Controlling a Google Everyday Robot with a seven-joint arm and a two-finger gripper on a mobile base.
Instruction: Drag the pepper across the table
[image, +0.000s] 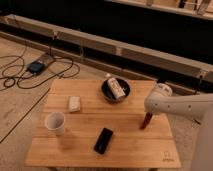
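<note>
At the surface's (90, 142) three-o'clock edge the pepper (145, 120) stands nearly upright, long axis running twelve to six, directly at six o'clock beneath the jaws (148, 114), though I cannot tell whether they clasp it or have loosened.

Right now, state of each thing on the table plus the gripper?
pepper: at the right edge of the table, standing tilted, top end under the gripper.
gripper: down at the pepper's top.
cup: upright, front left.
phone: flat, front centre.
bowl: upright, with a packet lying in it.
pale block: flat, left.
table: level.
</note>
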